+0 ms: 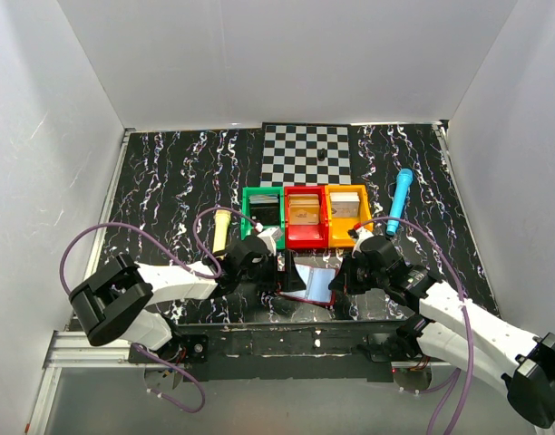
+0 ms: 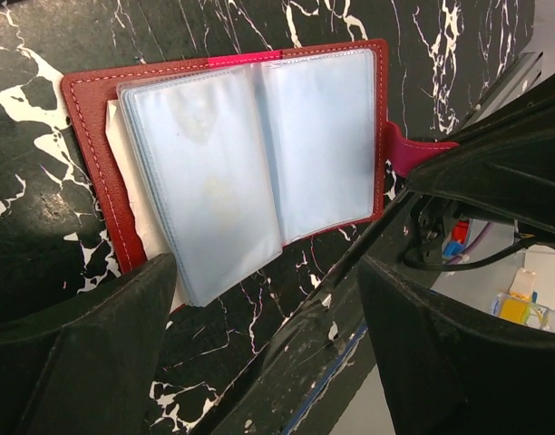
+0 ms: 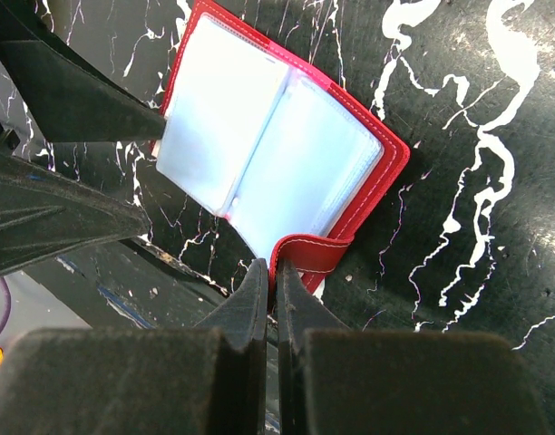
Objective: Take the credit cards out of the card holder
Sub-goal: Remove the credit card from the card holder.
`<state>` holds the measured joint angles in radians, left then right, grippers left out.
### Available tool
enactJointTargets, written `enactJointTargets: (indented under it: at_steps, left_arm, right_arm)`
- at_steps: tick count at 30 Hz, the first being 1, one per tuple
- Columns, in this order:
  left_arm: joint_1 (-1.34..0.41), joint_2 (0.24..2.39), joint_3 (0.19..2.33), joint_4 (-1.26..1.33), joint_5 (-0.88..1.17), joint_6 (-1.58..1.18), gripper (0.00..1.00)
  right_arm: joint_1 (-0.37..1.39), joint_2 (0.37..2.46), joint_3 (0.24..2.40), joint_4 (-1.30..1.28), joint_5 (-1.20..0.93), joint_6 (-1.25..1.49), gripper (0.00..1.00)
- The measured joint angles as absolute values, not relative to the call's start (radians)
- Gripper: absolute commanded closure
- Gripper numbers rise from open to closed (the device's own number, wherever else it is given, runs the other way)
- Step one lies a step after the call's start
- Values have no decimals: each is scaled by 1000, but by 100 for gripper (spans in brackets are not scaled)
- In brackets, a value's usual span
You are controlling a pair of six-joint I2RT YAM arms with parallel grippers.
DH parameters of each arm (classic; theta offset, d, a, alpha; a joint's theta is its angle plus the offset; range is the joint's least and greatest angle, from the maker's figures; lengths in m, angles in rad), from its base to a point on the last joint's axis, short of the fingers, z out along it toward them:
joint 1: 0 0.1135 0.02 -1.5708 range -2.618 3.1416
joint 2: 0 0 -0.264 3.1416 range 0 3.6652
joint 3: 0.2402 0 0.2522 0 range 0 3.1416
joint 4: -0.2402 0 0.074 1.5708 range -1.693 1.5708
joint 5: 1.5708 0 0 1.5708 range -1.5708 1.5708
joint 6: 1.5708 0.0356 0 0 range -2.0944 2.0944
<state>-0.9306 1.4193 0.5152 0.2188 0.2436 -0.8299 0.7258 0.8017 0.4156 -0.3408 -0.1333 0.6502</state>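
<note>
Dark-red bifold card holder (image 1: pixel 316 283) is lying open, sleeves (image 2: pixel 259 154) seemingly empty; right gripper (image 3: pixel 270 267) is pinching its tab (image 3: pixel 314 252), left gripper (image 2: pixel 268 272) gaping, unladen.

The whole marbled surface (image 1: pixel 169 172) is viewed from high above its near edge by the top camera, tilted downward. The open card holder (image 2: pixel 250 154) is seen at close range by each wrist camera, aimed down past the left claw (image 2: pixel 264 272) and the right claw (image 3: pixel 271 267). The card holder is shared by all three views, and the opposite claw is caught at each wrist view's edge.
</note>
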Motion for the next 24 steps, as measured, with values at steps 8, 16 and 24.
enactJointTargets:
  at_steps: [8,16,24]
  left_arm:
    - [-930,1467,523,252,293,-824,21]
    - [-931,1467,524,301,345,-812,21]
    - [-941,1462,538,334,384,-800,21]
  right_arm:
    - [725,807,416,-340,-134,650,99]
    - [722,812,416,-340,-134,650,99]
    - [721,819,416,-340,-134,650,99]
